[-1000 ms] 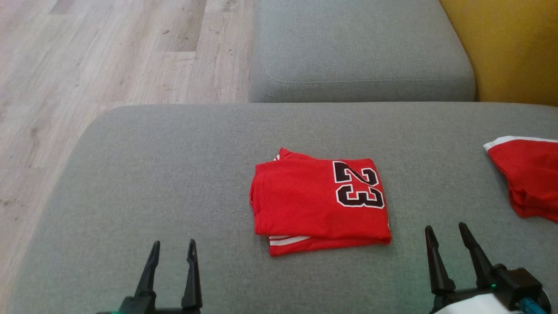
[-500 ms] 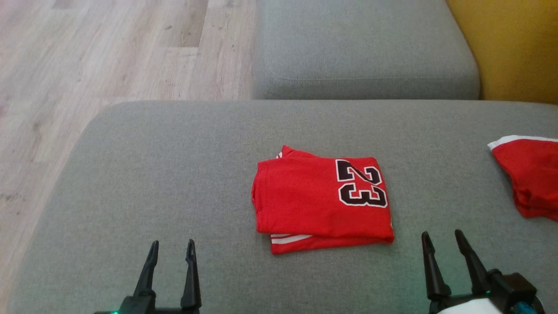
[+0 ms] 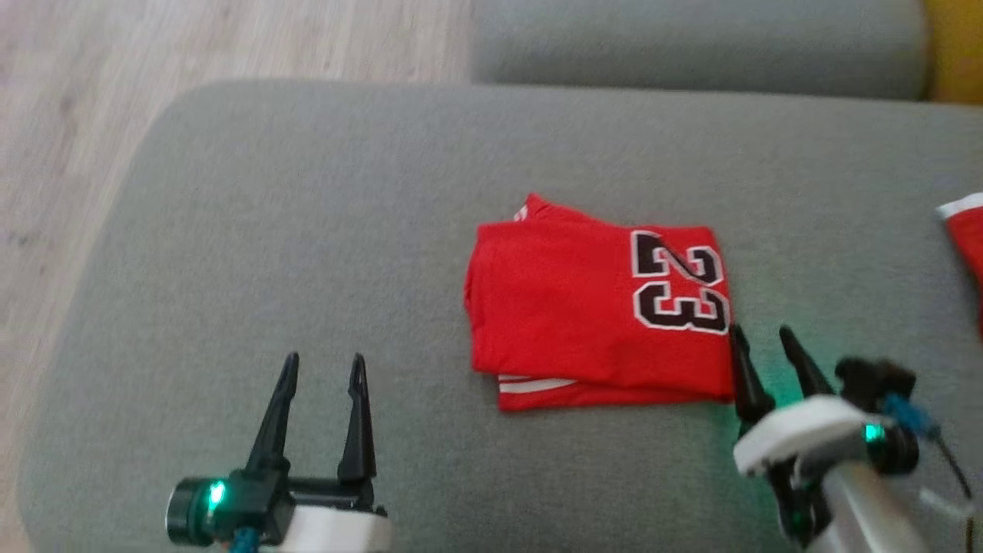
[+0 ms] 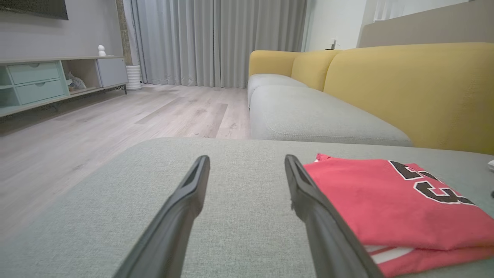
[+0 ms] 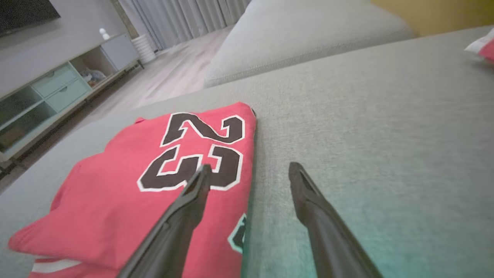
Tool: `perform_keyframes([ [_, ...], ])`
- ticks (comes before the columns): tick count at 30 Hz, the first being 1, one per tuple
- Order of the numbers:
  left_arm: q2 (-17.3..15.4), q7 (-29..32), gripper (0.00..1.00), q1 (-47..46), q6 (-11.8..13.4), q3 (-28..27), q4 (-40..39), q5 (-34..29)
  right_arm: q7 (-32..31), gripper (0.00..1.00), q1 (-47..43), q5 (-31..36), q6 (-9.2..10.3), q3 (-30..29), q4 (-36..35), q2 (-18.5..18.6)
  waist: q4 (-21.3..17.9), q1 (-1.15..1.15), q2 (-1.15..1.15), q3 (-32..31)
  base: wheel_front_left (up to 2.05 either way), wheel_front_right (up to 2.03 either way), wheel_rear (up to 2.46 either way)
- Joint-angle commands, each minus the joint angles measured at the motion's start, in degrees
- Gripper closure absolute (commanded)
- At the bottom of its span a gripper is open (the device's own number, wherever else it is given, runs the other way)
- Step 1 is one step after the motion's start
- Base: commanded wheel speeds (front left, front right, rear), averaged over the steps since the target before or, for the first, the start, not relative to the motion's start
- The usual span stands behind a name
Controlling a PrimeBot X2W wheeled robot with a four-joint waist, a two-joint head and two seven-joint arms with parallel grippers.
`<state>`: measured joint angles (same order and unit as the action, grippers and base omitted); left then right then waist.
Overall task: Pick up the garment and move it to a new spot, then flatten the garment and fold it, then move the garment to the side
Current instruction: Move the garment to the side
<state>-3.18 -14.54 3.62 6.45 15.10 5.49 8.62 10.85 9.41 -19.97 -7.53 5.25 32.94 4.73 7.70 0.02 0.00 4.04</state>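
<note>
The jersey [image 3: 599, 315] lies folded into a neat red rectangle on a broad grey cushion [image 3: 269, 230], a little right of the middle in the head view. Its black "23" with white trim faces up at the right end, and a white-striped layer peeks out along the near edge. The cushion's fabric is flat and finely woven, with a rounded corner at 10 o'clock.

The left gripper [image 3: 324, 359] hangs over bare cushion at 7 o'clock from the jersey, well apart from it, its fingers spread and holding nothing. The right gripper [image 3: 761, 330] sits at the jersey's 4 o'clock corner, fingers also spread. In the right wrist view one finger lies over the cloth just below the number and the other over bare cushion; whether either touches, I cannot tell.

At 12 o'clock a second grey seat [image 3: 691, 38] butts against the cushion. At 3 o'clock, by the edge of the head view, is another red cloth [image 3: 969, 230] with a white hem. Pale wood-look floor [image 3: 153, 38] runs off at 10 and 11 o'clock.

The left wrist view shows more of the room – a yellow backrest [image 4: 405, 88] behind the seats, grey curtains [image 4: 216, 38] at the far wall, and a low cabinet [image 4: 38, 81] with pale green drawers at 9 o'clock
</note>
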Motion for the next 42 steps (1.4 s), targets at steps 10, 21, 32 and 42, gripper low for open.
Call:
perform_keyframes([
  [10, 0.3, -0.5, 0.00, -5.8, 2.1, 1.1, -1.5, 2.4, -4.1, 1.00, 12.2, -4.1, 0.04, 5.0, 12.5, 2.0, 3.9, -0.02, 0.00, 5.0, 0.00, 0.00, 0.00],
  [21, 0.3, -0.5, 0.00, -7.0, 2.2, -0.1, -3.6, 1.4, -0.9, 1.00, 19.1, 0.1, 0.04, 7.3, 11.3, 16.5, -2.5, -0.02, 0.00, 8.9, 0.00, 0.00, 0.00],
  [32, 0.3, -0.5, 0.00, -12.4, 1.1, 0.7, -3.7, -0.5, -5.9, 1.00, 23.9, 3.7, 0.04, -2.0, 6.8, 38.3, -6.3, -0.02, 0.00, 16.1, 0.00, 0.00, 0.00],
  [42, 0.3, -0.5, 0.00, -12.4, 1.8, 0.5, -1.2, 1.0, -6.6, 0.00, 20.5, 13.4, 0.04, -12.0, -1.7, 34.9, -6.4, -0.02, 0.00, 11.6, 0.00, 0.00, 0.00],
])
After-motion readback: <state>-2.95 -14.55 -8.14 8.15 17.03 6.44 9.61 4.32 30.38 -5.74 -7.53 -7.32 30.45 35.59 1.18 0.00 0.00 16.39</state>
